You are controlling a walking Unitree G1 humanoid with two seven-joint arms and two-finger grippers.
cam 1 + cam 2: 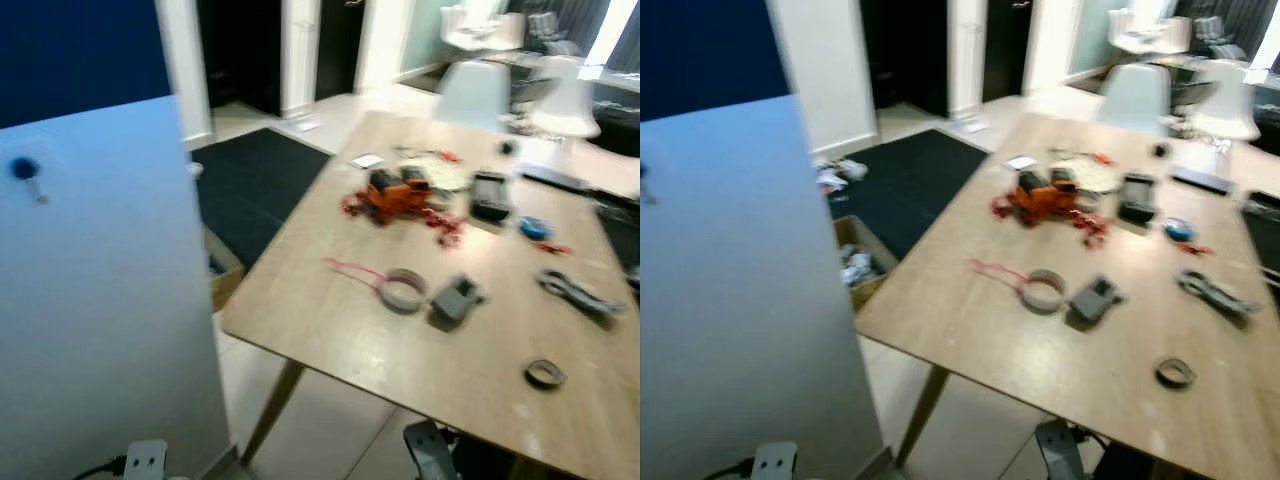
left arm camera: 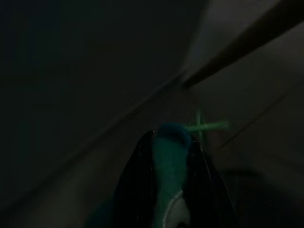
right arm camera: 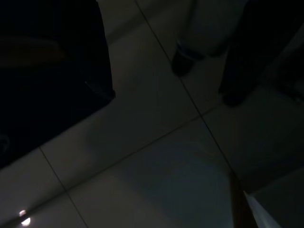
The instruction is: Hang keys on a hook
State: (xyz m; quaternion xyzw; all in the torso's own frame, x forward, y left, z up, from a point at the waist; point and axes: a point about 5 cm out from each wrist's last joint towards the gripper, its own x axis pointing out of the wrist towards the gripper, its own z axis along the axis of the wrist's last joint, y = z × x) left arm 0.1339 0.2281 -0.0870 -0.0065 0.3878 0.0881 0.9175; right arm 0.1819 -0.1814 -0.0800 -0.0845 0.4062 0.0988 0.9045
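One hook (image 1: pixel 24 170): blue, on white panel, left.
Left tool (image 2: pixel 172 142): clenched on teal object.
Right tool: state cannot be told.
Table (image 1: pixel 330 320): right, cluttered.

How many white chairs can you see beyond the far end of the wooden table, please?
4: one white chair at the table's far end, a second to its right beside the far corner, and two more farther back. The background is blurred, so others may be hidden.

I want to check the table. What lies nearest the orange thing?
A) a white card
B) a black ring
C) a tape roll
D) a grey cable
A: the white card lies just beyond the orange thing; the other three lie farther off on the table.
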